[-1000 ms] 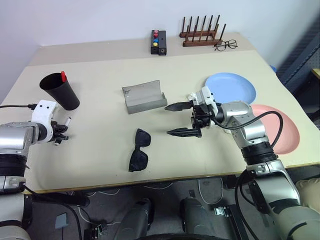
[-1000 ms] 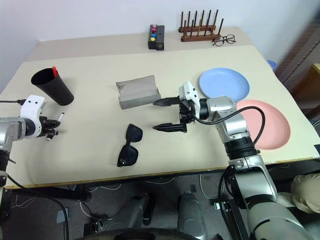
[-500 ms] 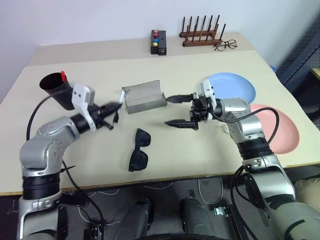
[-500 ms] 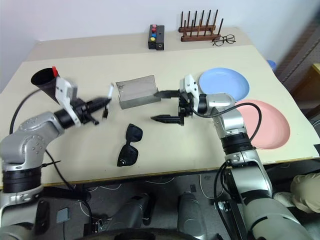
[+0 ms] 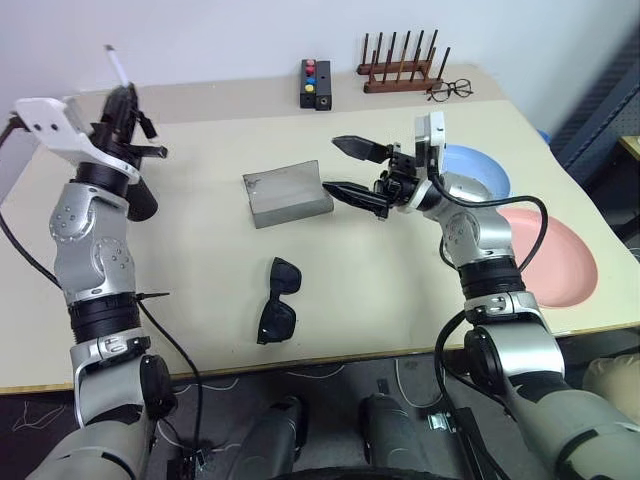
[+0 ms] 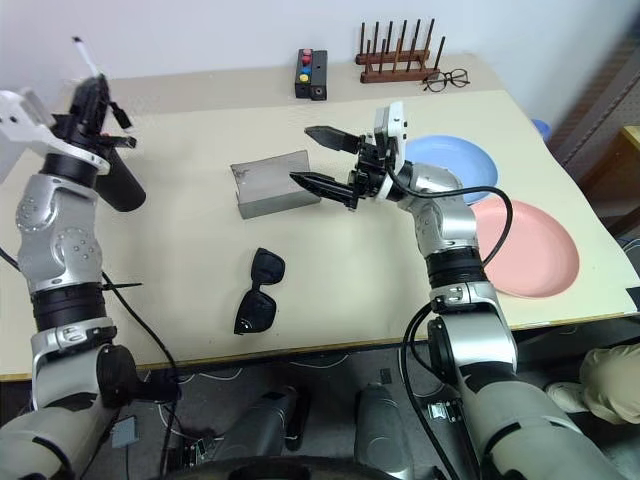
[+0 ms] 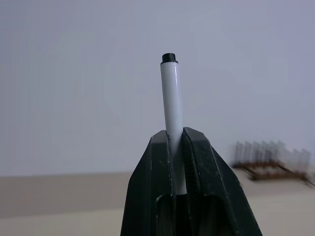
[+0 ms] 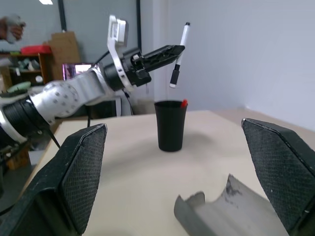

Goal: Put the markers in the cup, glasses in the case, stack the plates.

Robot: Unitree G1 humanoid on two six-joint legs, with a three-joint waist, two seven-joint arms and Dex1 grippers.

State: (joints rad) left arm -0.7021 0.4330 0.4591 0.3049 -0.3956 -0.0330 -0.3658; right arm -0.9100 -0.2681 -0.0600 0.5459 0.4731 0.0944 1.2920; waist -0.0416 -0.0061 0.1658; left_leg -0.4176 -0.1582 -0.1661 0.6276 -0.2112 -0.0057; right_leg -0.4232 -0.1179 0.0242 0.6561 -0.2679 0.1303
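Left end effector, upper left of the frame, is clamping the light, stiff, slippery marker mid-barrel above the cup; right end effector is gaping empty.

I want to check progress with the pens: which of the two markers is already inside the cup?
The red-capped marker: its cap sticks out of the black cup. The black-capped marker is held in the left pincer, above the cup.

Black-capped white marker held upright above tall black plastic cup near the table's far-left corner, red-capped marker inside.
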